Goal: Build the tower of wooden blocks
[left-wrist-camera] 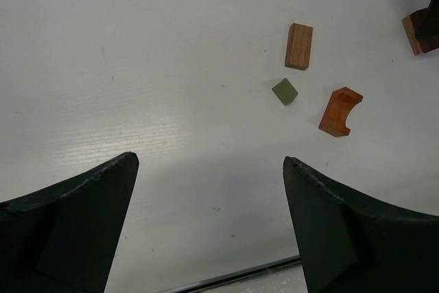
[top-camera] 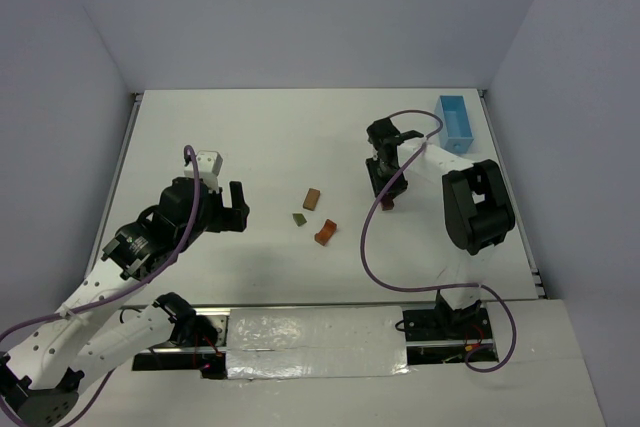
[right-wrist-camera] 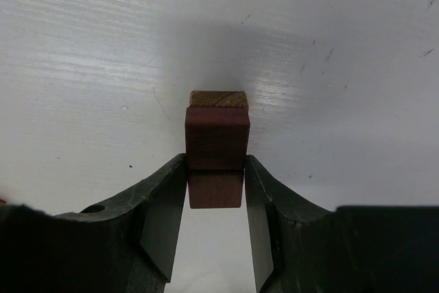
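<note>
I note one light blue tray [top-camera: 456,124], standing at the far right corner of the white surface [top-camera: 250,137].

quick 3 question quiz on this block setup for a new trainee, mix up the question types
1. True or false: the left gripper is shut on a block.
2. Multiple choice: what colour is the block that the right gripper holds? A olive-green, B dark brown, C orange.
3. Short answer: how many loose blocks lie on the table between the two arms?

Key
1. False. It is open, with nothing in it.
2. B, the dark brown block.
3. Three: the tan block, the olive-green block and the orange arch block.
</note>
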Motion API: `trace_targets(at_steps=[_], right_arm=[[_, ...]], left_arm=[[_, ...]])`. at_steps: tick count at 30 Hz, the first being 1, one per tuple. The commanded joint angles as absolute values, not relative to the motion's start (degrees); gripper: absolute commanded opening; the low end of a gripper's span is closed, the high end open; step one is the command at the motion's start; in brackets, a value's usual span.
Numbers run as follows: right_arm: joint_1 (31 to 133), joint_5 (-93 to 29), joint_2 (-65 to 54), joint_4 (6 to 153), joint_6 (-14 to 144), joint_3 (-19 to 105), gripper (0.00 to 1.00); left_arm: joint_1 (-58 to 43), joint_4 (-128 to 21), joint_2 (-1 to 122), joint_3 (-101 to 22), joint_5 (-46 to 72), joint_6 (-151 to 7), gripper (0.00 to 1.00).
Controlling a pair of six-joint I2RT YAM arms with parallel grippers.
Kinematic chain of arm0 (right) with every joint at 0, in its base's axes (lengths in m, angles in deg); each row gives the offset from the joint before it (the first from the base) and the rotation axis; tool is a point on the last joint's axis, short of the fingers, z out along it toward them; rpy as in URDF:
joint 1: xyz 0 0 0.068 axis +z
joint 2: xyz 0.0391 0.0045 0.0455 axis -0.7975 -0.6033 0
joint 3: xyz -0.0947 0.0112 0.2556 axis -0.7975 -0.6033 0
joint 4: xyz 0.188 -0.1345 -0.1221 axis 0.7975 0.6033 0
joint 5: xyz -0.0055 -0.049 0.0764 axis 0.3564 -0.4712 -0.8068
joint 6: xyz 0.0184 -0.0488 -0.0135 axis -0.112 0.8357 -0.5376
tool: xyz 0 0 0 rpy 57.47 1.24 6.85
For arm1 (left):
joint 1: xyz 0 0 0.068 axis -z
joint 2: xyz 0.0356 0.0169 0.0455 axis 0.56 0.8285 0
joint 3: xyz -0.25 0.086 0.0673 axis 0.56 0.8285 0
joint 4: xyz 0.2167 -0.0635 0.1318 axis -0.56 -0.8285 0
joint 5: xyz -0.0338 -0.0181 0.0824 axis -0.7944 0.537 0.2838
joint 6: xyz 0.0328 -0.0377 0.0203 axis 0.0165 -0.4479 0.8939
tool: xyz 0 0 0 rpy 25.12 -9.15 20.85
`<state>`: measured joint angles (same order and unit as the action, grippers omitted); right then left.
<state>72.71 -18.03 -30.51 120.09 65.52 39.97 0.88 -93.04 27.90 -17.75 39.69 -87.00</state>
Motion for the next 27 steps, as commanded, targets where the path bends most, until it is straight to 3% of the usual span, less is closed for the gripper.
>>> trace_targets(at_steps=[1,7,13,27], right_arm=[[72.1,-17.9,-30.1,119.0,65.2,41.6,0.46],[72.1,-17.6,-29.9,119.1,64.8,41.4,0.45],[72.2,-17.9,-29.4,119.1,64.6,41.0,0.56],[72.1,-18.2,-26.4,119.3,62.9,41.3,0.60]], left_arm=[[1.1,-90.7,27.9,-17.6,39.1,-85.7,1.00],[1.0,-90.6,28.0,-17.5,39.1,-85.7,1.00],[1.1,-90.6,28.0,-17.4,38.9,-85.6,0.99],[1.0,-90.6,28.0,-17.5,39.0,-85.7,0.99]])
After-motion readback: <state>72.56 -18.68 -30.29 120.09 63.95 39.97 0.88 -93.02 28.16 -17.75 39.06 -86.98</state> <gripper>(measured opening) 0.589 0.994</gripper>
